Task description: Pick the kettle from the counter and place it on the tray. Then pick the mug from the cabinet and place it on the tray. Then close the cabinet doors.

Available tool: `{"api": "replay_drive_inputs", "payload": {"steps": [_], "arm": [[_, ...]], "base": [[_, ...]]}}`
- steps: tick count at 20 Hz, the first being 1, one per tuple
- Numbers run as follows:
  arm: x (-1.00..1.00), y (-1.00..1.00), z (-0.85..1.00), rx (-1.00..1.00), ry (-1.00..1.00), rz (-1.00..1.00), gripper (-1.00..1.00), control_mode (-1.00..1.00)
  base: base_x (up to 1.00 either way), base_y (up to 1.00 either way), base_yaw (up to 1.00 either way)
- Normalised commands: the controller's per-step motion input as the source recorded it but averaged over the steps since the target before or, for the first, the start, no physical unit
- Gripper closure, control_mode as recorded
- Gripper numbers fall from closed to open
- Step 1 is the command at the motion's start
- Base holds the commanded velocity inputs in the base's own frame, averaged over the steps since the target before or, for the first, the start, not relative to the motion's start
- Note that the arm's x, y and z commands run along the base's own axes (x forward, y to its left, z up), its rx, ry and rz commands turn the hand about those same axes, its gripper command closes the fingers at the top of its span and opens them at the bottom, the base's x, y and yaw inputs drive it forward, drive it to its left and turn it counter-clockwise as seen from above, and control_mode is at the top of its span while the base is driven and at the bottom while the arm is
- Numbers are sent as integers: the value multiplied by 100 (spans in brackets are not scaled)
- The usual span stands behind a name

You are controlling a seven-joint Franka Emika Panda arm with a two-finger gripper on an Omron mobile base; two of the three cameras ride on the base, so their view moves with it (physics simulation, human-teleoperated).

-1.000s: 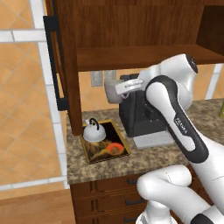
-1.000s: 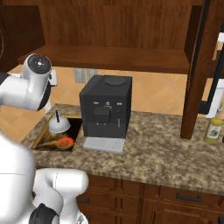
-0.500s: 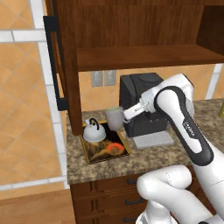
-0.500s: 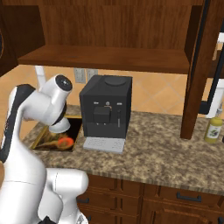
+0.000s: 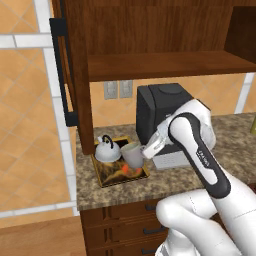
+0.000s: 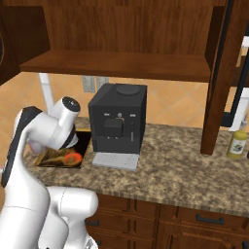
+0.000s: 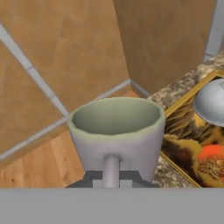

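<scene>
I hold the mug [image 5: 132,155] in the pincer [image 5: 148,148], whose jaws are clamped narrow on the handle side; the hand view shows the handle pointing straight back at the camera and the open mouth facing up. The mug stands upright, well above the counter, in front of the tray [image 5: 102,175] on my side, not yet over it. The kettle [image 5: 108,150] already sits on the tray, on the side toward the open cabinet door [image 5: 75,75]. The mug base does not touch the tray surface. The tray lies at the left end of the tabletop [image 5: 125,192]. The move ahead, in my judgement, turns on the gap to the tray: the placement spot lies further toward the wall and lower, so I move over the tray and descend, keep clear of the kettle, then release.
</scene>
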Motion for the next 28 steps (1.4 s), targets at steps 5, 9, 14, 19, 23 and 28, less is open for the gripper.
{"api": "replay_drive_inputs", "payload": {"steps": [5, 9, 14, 19, 23, 28], "arm": [[7, -5, -39, -1, -5, 4, 100, -100], [17, -1, -37, 11, -2, 0, 100, -100], [34, 0, -44, 0, -2, 0, 100, -100], [48, 8, -33, -1, -6, 0, 100, -100], [54, 9, -28, 0, 0, 0, 100, -100], [46, 22, -25, 0, 0, 0, 100, -100]], "base": [[0, 0, 0], [0, 0, 0], [0, 0, 0], [0, 0, 0], [0, 0, 0], [0, 0, 0]]}}
